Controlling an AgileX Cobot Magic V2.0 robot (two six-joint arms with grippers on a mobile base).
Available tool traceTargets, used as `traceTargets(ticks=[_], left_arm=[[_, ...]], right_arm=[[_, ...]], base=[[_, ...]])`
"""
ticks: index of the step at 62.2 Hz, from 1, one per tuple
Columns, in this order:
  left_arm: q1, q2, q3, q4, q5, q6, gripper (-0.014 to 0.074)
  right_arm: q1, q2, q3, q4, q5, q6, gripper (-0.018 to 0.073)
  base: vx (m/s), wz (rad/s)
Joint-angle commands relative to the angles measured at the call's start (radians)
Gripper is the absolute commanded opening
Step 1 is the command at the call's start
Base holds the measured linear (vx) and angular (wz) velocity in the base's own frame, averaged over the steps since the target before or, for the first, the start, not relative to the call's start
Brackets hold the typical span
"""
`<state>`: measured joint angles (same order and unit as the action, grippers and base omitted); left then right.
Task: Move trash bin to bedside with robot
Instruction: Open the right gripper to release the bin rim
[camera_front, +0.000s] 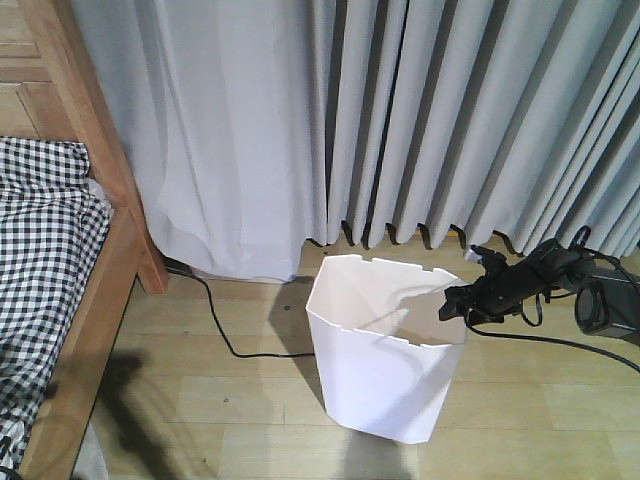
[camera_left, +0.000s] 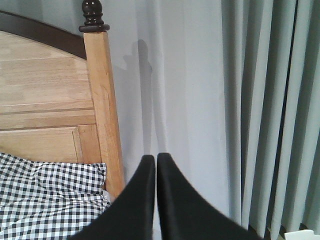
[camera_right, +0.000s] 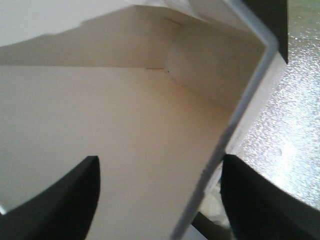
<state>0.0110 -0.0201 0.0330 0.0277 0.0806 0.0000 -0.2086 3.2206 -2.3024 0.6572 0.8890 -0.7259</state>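
**Right gripper straddling bin rim; bin standing apart from the bed**

The white plastic trash bin with the angular faceted rim (camera_front: 385, 350) stood upright on the light wood-plank floor (camera_front: 540, 410), right of centre in the front view, just before the pale grey pleated curtain (camera_front: 300, 120). The bed with the light-brown wooden frame and post (camera_front: 95, 140) lay at the far left, its black-and-white checked bedding (camera_front: 40, 240) draped over the side rail. The bin was well apart from the bed, with bare floor between them. A thin black cable (camera_front: 215, 320) ran across that floor from under the curtain toward the bin's left side.

The thin black right arm reached in from the right edge, trailing cables, and its small black right gripper (camera_front: 458, 303) sat at the bin's right-hand rim. In the right wrist view the black fingers (camera_right: 65, 200) were spread wide, one inside against the cream inner wall (camera_right: 125, 130), the other outside over the floor, with the rim edge passing between them (released, not pinching the wall).

The left gripper (camera_left: 156, 165) pointed at the bedpost and curtain; its two black fingers were pressed together with only a hairline seam, gripping nothing.
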Motion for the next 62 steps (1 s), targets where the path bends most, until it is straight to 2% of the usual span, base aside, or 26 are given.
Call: traceTargets(ticks=[1,11,26,30,32,38,40,49,62], left_arm=[[-0.006,-0.007,0.012,-0.009,-0.074,-0.014,-0.0006],[-0.006,-0.007,0.012,-0.009,-0.074,-0.014,-0.0006],[-0.006,-0.007,0.012,-0.009,-0.074,-0.014,-0.0006],[-0.006,-0.007,0.012,-0.009,-0.074,-0.014,-0.0006],[-0.006,-0.007,0.012,-0.009,-0.074,-0.014,-0.0006],[-0.006,-0.007,0.012,-0.009,-0.074,-0.014,-0.0006],[-0.006,-0.007,0.012,-0.009,-0.074,-0.014,-0.0006],[-0.006,-0.007,0.012,-0.009,-0.074,-0.014,-0.0006],[-0.006,-0.007,0.012,-0.009,-0.074,-0.014,-0.0006]], right_arm=[[-0.002,0.018,-0.02,-0.006,0.014,0.005,0.0524],[-0.005,-0.004,-0.02,-0.058,-0.03,0.075,0.0525],[-0.005,-0.001,-0.02,-0.067,-0.009,0.083,0.0519],[-0.009,-0.013,-0.02,-0.105,-0.033,0.084,0.0519],[-0.015,-0.017,-0.02,-0.133,-0.055,0.11,0.0519],[-0.041,-0.037,-0.019,-0.187,-0.132,0.284,0.0519],[-0.042,-0.043,-0.017,-0.2,-0.139,0.308,0.0519],[-0.018,-0.085,-0.017,-0.268,-0.113,0.271,0.0519],[-0.002,-0.144,-0.017,-0.296,-0.061,0.362,0.0519]], base=[[0.0,0.0],[0.0,0.0],[0.0,0.0],[0.0,0.0],[0.0,0.0],[0.0,0.0],[0.0,0.0],[0.0,-0.01],[0.0,-0.01]])
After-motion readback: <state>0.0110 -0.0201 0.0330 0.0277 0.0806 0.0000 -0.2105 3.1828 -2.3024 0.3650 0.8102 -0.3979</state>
